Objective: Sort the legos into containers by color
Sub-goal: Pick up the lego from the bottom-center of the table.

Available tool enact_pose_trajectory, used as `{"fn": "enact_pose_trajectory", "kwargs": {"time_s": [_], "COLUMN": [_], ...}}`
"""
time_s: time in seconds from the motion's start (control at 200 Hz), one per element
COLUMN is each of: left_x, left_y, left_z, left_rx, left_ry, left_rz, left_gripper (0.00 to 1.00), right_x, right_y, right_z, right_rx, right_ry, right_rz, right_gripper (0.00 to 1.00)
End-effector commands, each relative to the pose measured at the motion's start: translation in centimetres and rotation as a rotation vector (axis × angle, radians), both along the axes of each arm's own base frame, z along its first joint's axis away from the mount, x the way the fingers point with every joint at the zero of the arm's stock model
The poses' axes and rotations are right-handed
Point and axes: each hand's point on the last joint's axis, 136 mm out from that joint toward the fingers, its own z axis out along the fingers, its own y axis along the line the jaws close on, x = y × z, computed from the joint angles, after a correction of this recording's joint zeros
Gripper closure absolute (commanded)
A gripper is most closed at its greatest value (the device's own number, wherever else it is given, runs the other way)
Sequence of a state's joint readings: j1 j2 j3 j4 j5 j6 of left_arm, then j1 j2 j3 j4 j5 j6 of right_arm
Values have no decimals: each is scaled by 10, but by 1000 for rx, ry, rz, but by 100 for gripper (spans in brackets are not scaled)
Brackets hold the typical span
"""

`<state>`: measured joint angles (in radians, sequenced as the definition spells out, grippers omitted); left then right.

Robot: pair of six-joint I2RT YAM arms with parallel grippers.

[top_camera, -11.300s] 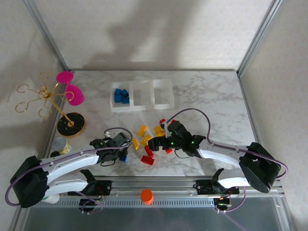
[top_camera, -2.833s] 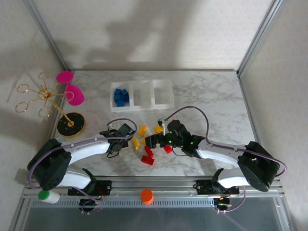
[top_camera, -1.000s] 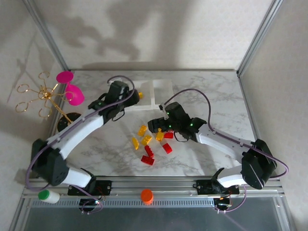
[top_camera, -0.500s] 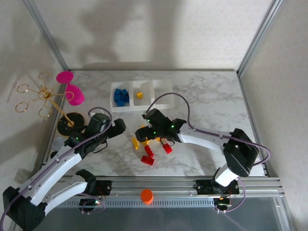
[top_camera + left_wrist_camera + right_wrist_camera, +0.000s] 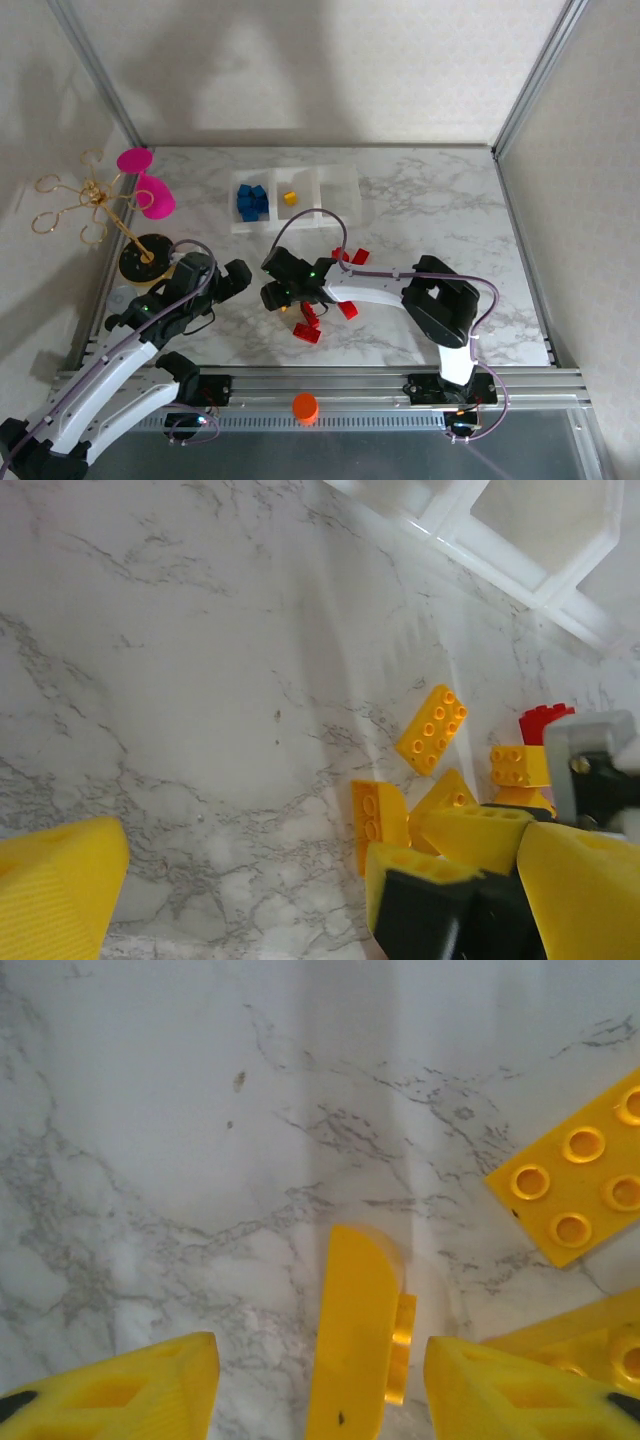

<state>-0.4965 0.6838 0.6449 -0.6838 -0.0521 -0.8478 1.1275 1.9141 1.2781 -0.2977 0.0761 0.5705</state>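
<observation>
Now, target: yellow lego (image 5: pixel 355 1330) on edge on bench (image 5: pixel 200 1110), dead centre of right gripper (image 5: pixel 320 1360)
Axis: 12-to-6, jaws at 9 and 3
Right gripper: apart, not touching it
Left gripper (image 5: pixel 232 277): wide apart, farther off

Arms (image 5: pixel 120 350): white links, black joints (image 5: pixel 440 300), purple cables (image 5: pixel 300 215) looping alongside. Green LEDs (image 5: pixel 312 266) by right gripper (image 5: pixel 273 297). Fingers (image 5: pixel 120 1390) yellow, on black mounts.

No readable text in any view, no legible labels, brand marks, numbers or signs, studs of the yellow legos (image 5: pixel 570 1175) too soft for lettering, containers (image 5: pixel 340 190) blank-walled
</observation>
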Motion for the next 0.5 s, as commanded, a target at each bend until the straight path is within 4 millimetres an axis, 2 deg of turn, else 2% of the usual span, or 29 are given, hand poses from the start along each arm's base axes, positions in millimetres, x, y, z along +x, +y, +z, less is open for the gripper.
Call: {"fn": "enact_pose_trajectory", "kwargs": {"time_s": [0.0,0.33,0.491], "left_x": [-8,-12,-13], "left_y": [9,11,10], "left_z": [-9,-8,-12], "left_rx": [6,-7,-14], "left_ry": [25,17,22], "left_rz": [47,52,48], "left_gripper": [0,0,0], "right_x": [6,11,15], "right_y": [5,4,6], "right_z": [-2,-19,-18], "right_rx": [-25,-93,-102], "right_ry": [-30,-57,-76], "right_rz": [-23,-27,-15], "right_gripper": [48,60,68]}}
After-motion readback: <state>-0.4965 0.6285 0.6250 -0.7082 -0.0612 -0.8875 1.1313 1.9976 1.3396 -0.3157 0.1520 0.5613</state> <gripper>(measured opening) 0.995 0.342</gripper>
